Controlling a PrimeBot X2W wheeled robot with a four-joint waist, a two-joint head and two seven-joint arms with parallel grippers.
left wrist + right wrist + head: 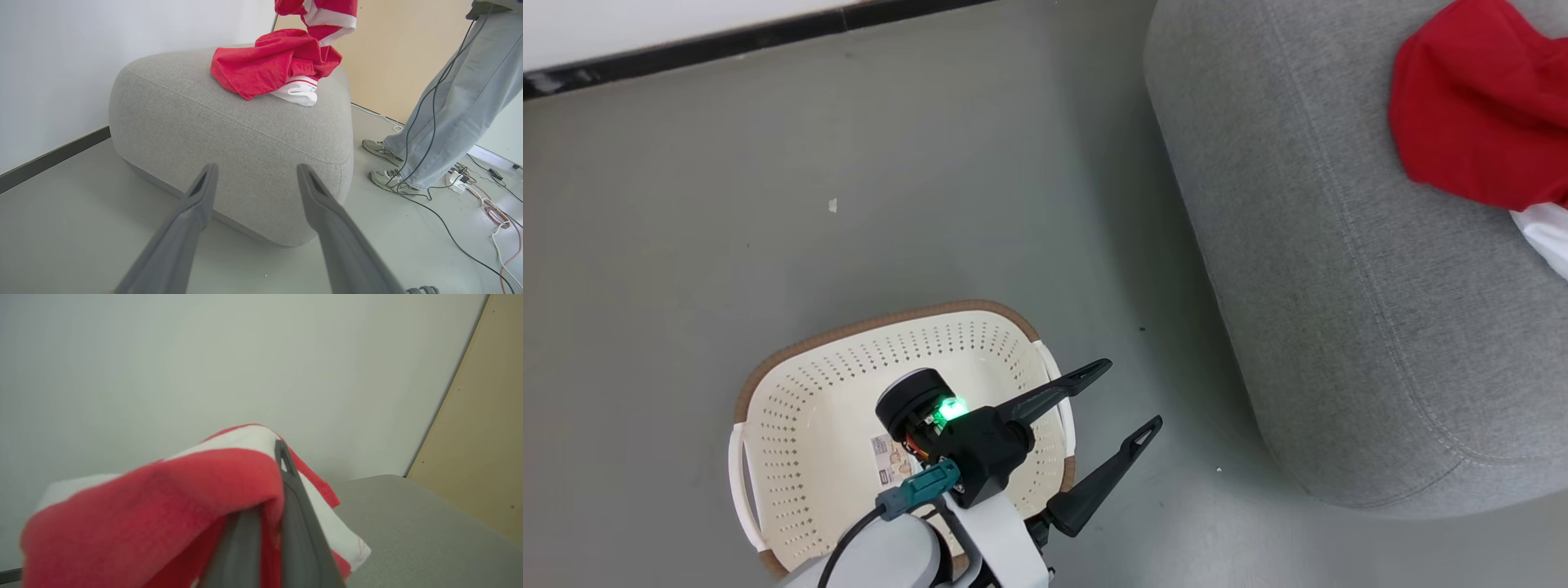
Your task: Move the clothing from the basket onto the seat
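Your left claw (1131,394) gapes wide near the one basket (800,425), holding nothing; your right claw (271,506) is clamped on one red garment (163,498); the second garment (265,67) lies on the one seat (229,122).

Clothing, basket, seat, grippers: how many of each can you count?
Red clothing: 2, lying garment and held garment
Basket: 1
Seat: 1
Grippers: 2, left gripper and right gripper
Total: 6
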